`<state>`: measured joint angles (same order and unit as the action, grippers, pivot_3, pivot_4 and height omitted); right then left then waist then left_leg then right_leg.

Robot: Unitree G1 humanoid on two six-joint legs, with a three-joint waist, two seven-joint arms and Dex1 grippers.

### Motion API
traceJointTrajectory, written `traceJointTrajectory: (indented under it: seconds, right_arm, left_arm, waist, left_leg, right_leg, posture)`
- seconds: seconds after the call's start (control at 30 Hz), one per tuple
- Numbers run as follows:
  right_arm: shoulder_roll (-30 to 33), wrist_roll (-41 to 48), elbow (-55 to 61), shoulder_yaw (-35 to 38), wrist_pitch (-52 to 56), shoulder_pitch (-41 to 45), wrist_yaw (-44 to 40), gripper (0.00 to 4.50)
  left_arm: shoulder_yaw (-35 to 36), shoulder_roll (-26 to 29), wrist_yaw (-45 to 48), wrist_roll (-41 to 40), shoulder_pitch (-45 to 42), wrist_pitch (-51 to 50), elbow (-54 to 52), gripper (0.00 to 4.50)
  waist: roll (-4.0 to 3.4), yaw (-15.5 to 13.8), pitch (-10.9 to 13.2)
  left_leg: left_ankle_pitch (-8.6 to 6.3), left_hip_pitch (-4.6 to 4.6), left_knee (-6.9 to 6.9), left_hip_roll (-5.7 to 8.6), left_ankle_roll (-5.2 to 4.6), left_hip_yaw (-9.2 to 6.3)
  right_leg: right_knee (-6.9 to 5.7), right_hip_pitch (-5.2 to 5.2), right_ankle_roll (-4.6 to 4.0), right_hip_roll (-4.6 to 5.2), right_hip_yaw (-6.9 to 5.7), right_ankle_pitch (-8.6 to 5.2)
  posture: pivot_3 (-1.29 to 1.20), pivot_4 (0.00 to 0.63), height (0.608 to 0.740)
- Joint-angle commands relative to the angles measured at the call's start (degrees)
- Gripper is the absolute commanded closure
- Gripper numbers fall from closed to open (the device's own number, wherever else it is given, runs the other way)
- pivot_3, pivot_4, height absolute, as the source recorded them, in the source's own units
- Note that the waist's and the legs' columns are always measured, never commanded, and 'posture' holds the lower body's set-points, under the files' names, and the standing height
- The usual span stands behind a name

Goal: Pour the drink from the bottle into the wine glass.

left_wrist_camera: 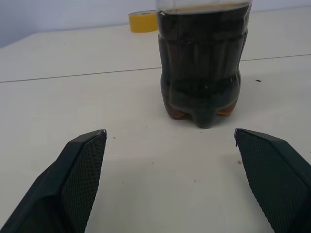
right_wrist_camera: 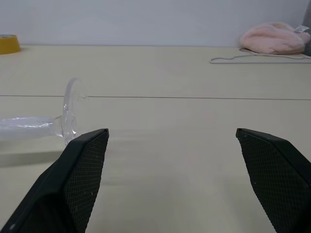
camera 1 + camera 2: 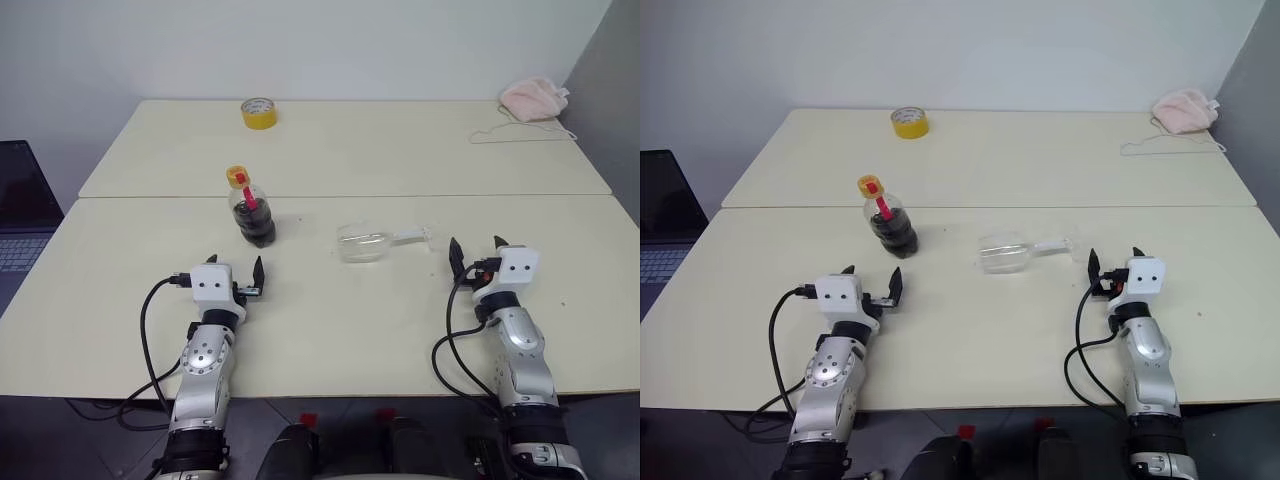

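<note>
Two grippers wide open, empty. Bottle (image 3: 251, 213) stands upright just ahead of left gripper (image 3: 236, 272); wine glass (image 3: 375, 241) lies on its side w/ stem pointing toward right gripper (image 3: 476, 255), foot nearest it.

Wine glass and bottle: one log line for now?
bottle: upright, capped | wine glass: on its side | left gripper: open | right gripper: open

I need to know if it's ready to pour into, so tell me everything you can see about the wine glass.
The wine glass is clear, with a rounded bowl, thin stem and flat round foot. It looks empty and lies on its side on the cream table, bowl toward the bottle, foot toward the right tool. Nothing but the table touches it; both tools are open and apart from it. It must be stood upright before pouring.
</note>
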<state>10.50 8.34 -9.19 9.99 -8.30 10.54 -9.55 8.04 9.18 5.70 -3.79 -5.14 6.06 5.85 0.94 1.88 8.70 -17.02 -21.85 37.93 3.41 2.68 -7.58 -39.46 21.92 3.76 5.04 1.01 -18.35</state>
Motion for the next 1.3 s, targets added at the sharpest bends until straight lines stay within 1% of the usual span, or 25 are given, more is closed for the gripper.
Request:
traceJointTrajectory:
  seconds: [0.03,0.27,0.4,0.53,1.0,1.13,1.2,1.3]
  right_arm:
    - [0.1,0.6,1.3,0.6,-0.5,0.8,0.2,0.00]
    - [0.2,0.3,1.5,0.3,-0.6,0.5,-0.1,0.00]
    - [0.1,0.2,1.6,0.2,-0.7,0.3,-0.3,0.00]
    - [0.1,0.1,1.7,0.1,-0.7,0.1,-0.4,0.00]
    - [0.3,-0.2,2.8,-0.3,-0.8,-1.0,-0.9,0.00]
    - [0.7,0.1,4.3,-0.9,-0.8,-1.8,-2.3,0.00]
    - [1.4,0.8,6.6,-1.7,-0.4,-2.8,-4.5,0.00]
    - [2.0,4.2,11.2,-2.8,2.6,-4.6,-8.4,0.00]
  left_arm:
    - [-0.1,0.3,0.2,0.3,-0.1,2.5,-1.3,0.04]
    - [-0.2,0.5,0.4,0.2,0.4,0.2,-1.8,0.04]
    - [-1.7,1.7,4.0,0.0,1.3,2.4,-2.6,0.04]
    - [-2.1,2.4,7.7,-2.5,1.9,2.0,-3.3,0.04]
    - [-1.8,3.1,11.0,-3.9,2.8,-0.1,-4.9,0.04]
    - [-1.4,3.2,11.4,-4.3,2.6,-0.4,-5.3,0.04]
    - [-1.0,3.1,12.6,-6.2,2.7,-1.2,-6.1,0.04]
    - [-0.8,3.1,13.1,-7.1,2.5,-1.1,-6.5,0.04]
  waist:
    - [0.00,0.0,0.0]
    - [0.00,0.0,0.0]
    - [0.00,0.0,0.0]
    - [-0.01,0.0,0.0]
    - [-0.01,0.0,0.0]
    - [-0.01,0.0,0.0]
    - [-0.01,0.0,0.0]
    - [-0.01,0.0,0.0]
  left_leg:
    - [0.00,0.00,0.00,0.00,0.00,0.00]
    - [0.00,0.00,0.00,0.00,0.00,0.00]
    - [0.00,0.00,0.00,0.00,0.00,0.00]
    - [0.00,0.00,0.00,0.00,0.00,0.00]
    - [0.00,0.00,0.00,-0.01,0.00,0.00]
    - [0.00,0.00,0.00,-0.01,0.00,0.00]
    - [0.00,0.00,-0.01,-0.01,0.00,0.00]
    - [0.00,0.00,0.00,-0.01,0.00,0.00]
  right_leg:
    - [0.00,0.00,0.00,0.00,0.00,0.00]
    - [0.00,0.00,0.00,0.00,0.01,0.00]
    - [0.00,0.00,0.00,0.00,0.01,0.00]
    - [0.00,0.00,0.00,0.00,0.00,0.00]
    - [0.00,0.00,0.00,0.00,0.00,0.00]
    - [0.00,0.00,0.00,0.00,0.01,0.00]
    - [0.01,0.00,0.00,0.00,0.00,0.00]
    - [0.01,-0.01,0.00,0.00,0.00,0.00]
  posture:
    - [0.00,0.150,0.740]
    - [0.00,0.150,0.740]
    - [0.00,0.150,0.740]
    - [0.00,0.150,0.740]
    - [0.00,0.150,0.740]
    - [0.00,0.150,0.740]
    - [0.00,0.150,0.740]
    - [0.00,0.150,0.740]
